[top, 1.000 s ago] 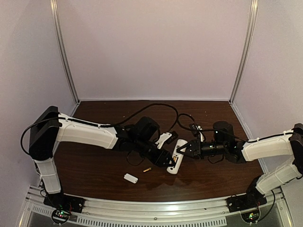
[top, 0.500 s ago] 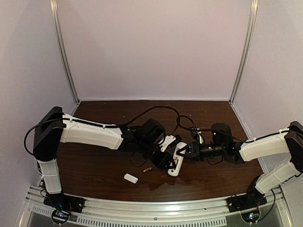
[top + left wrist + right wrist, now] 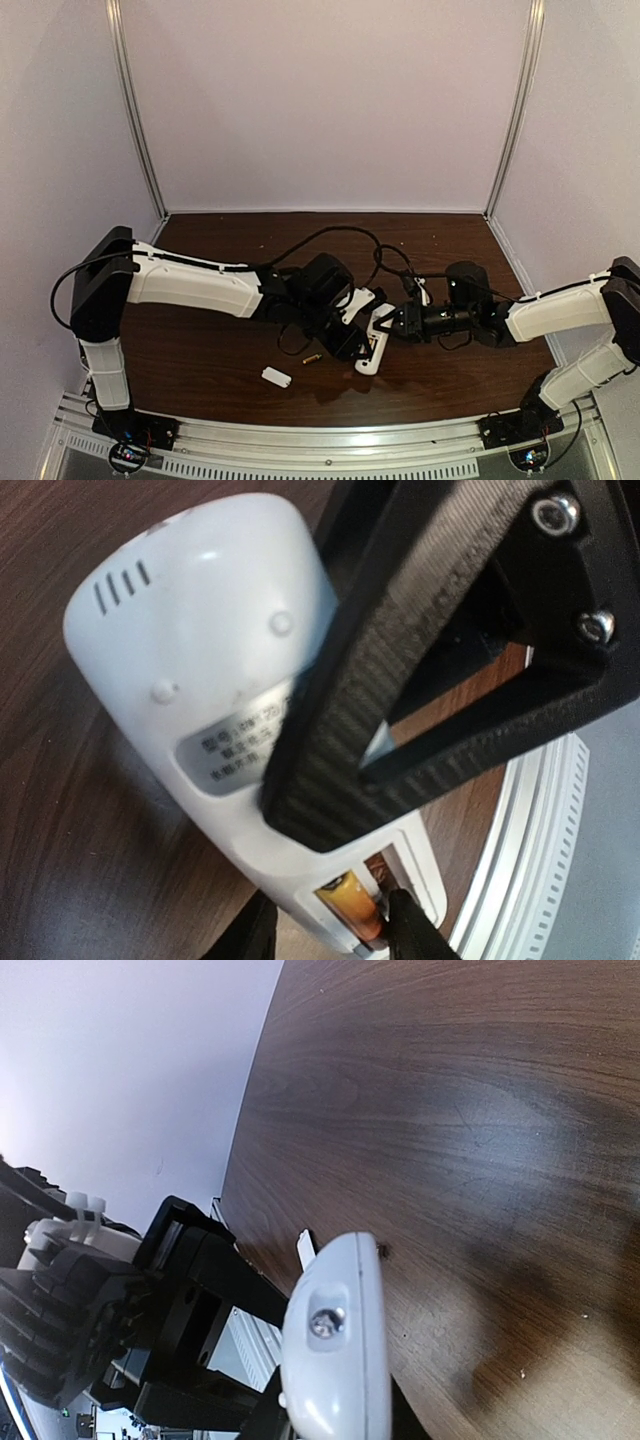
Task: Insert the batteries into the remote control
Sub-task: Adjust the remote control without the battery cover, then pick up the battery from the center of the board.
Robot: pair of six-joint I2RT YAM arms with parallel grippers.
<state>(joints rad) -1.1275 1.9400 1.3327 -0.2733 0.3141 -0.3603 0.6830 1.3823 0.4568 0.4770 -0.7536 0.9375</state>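
The white remote control (image 3: 372, 347) is held back-side up, tilted over the table, with my right gripper (image 3: 393, 325) shut across its middle. In the left wrist view its battery bay is open at the near end, and an orange battery (image 3: 352, 901) lies inside. My left gripper (image 3: 335, 937) is open and straddles that end. One of its fingertips (image 3: 412, 928) touches the battery's end; the other (image 3: 252, 937) is outside the remote's wall. A golden battery (image 3: 311, 357) lies loose on the table. The right wrist view shows the remote control (image 3: 335, 1345) end-on.
A small white cover piece (image 3: 276, 377) lies on the wood near the front, left of the remote. Black cables (image 3: 340, 232) loop behind both wrists. A metal rail (image 3: 320, 440) runs along the table's near edge. Pale walls enclose the table (image 3: 220, 340).
My left arm has moved slightly down, and its gripper has stayed at the remote's open end. The right gripper has shifted slightly down with the remote.
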